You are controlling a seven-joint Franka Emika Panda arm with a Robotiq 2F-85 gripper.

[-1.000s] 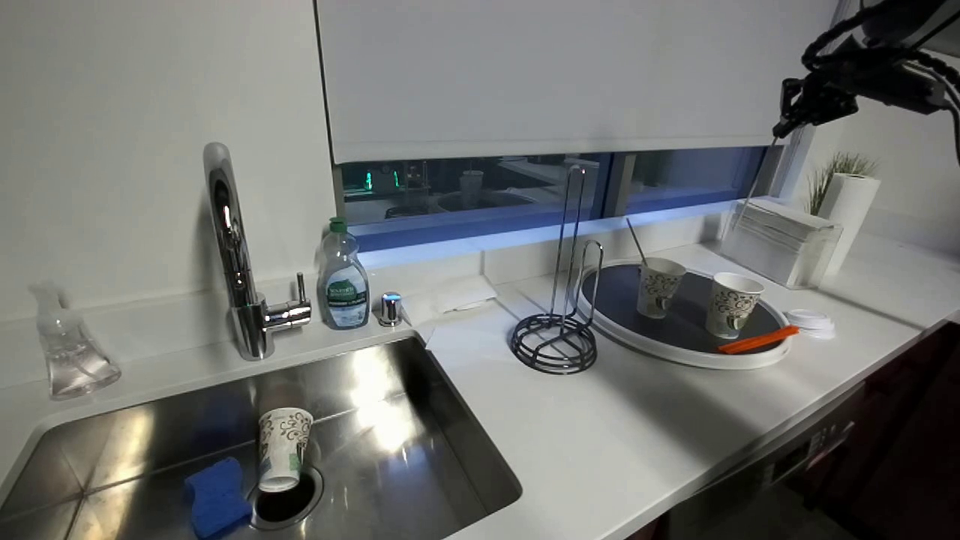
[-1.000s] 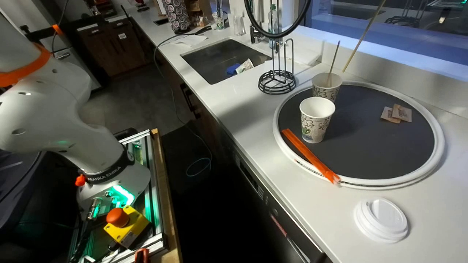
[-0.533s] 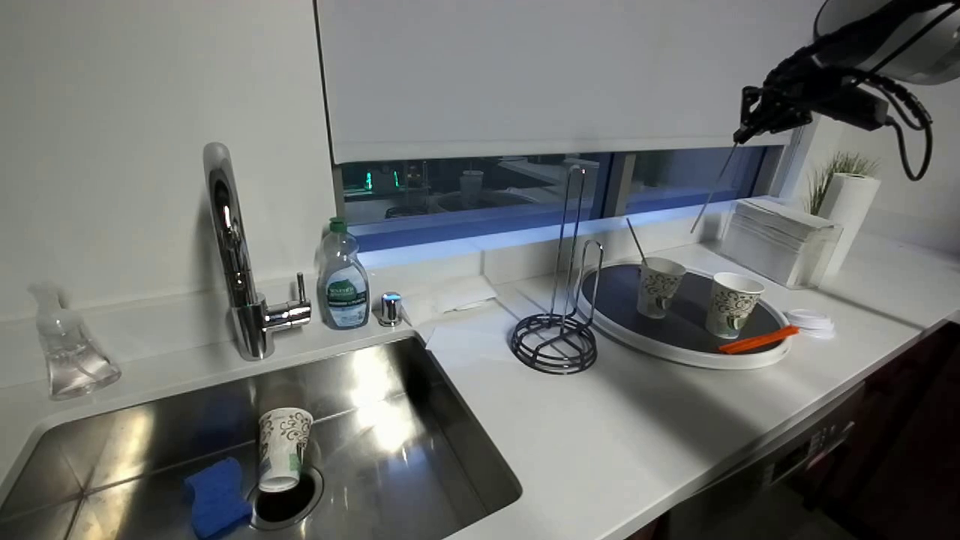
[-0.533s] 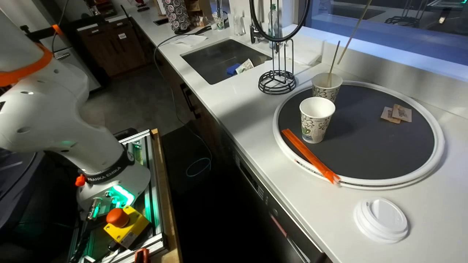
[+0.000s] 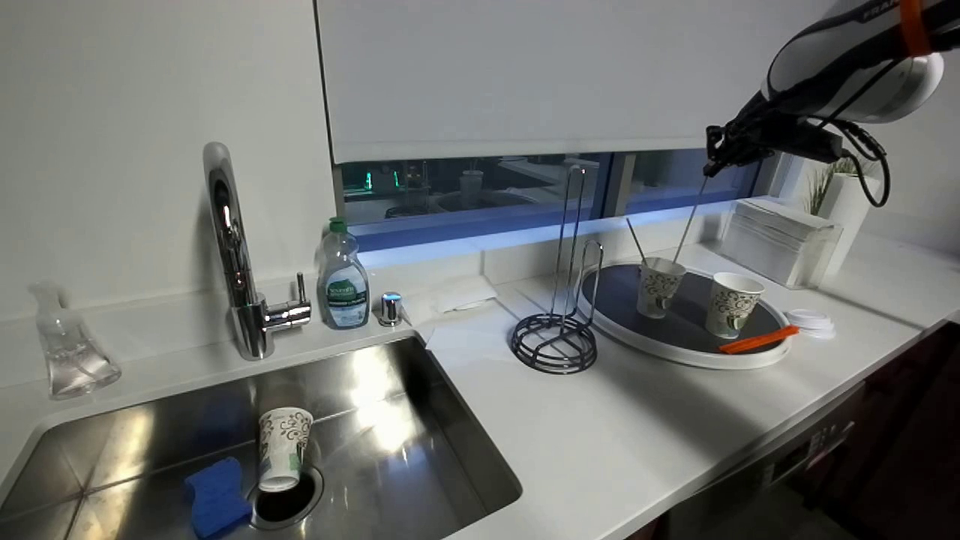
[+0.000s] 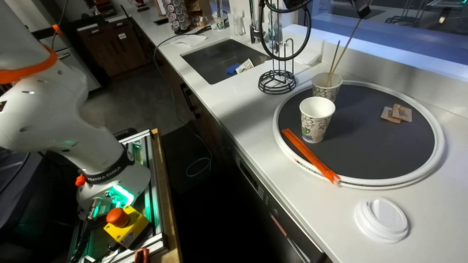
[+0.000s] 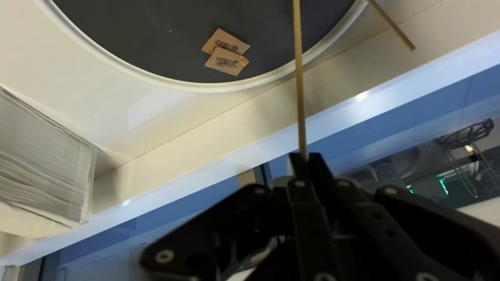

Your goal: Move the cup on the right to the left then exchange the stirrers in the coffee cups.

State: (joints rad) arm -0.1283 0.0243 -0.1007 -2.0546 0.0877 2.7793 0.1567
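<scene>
The tabletop (image 5: 592,420) runs past the edges of both exterior views, so I never see all of it. My arm (image 6: 65,120) is cut off at the left in an exterior view. The sink (image 5: 457,442) drops below the bottom edge in an exterior view. On the tabletop sits the round tray (image 6: 387,149); the wrist view crops its upper part. The napkin box (image 5: 780,244) loses its left side in the wrist view, and in an exterior view a loop of cable (image 6: 287,58) crosses the wire stand (image 5: 555,319).

My hand (image 7: 304,160) is a dark blur in the wrist view; in an exterior view only its fingertips (image 6: 361,11) show at the top edge. Both coffee cups stand upright on the tray, the front cup (image 6: 317,120) hiding part of the back cup (image 6: 327,91). A third cup (image 5: 285,450) lies in the sink near the blue sponge (image 5: 216,496).

How many white lids (image 6: 380,219) are stacked near the tray, I cannot tell. An orange strip (image 6: 309,155) lies across the tray's edge.

I am pinched narrow on the held stirrer (image 7: 299,82); it slants to the back cup's mouth, its lower end hard to make out beside the standing stirrer (image 5: 637,241). Of two brown packets (image 7: 227,61) on the tray, one partly covers the other.
</scene>
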